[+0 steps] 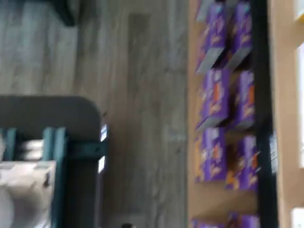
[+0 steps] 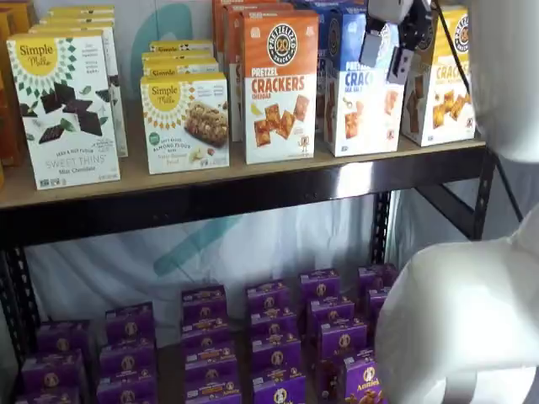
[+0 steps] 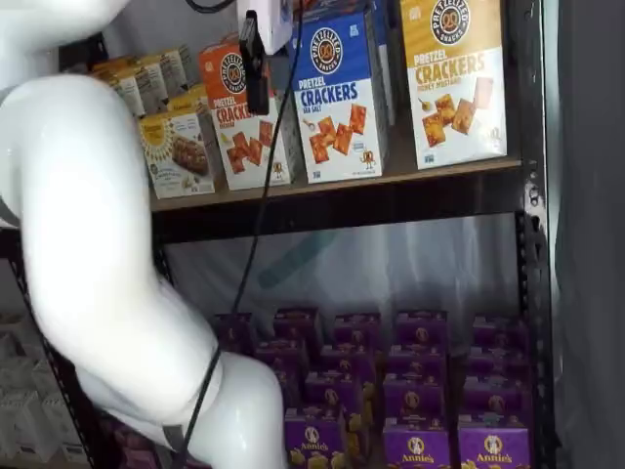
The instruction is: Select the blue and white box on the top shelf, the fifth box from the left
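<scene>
The blue and white box (image 2: 360,99) stands on the top shelf (image 2: 253,192) between an orange-topped and a yellow-topped cracker box. It also shows in a shelf view (image 3: 339,98), above the shelf's black rail (image 3: 342,203). My gripper (image 2: 387,57) hangs from the view's top edge just in front of the box's upper half. A gap shows between its two black fingers (image 2: 403,64), and they hold nothing. In a shelf view only one finger (image 3: 254,66) shows, side-on, left of the box. The wrist view does not show the box.
The orange-topped box (image 2: 280,84) and the yellow-topped box (image 2: 438,84) flank the target. Simple Mills boxes (image 2: 67,109) stand further left. Purple boxes (image 2: 269,337) fill the lower shelf and show in the wrist view (image 1: 213,95). My white arm (image 3: 98,244) fills the foreground.
</scene>
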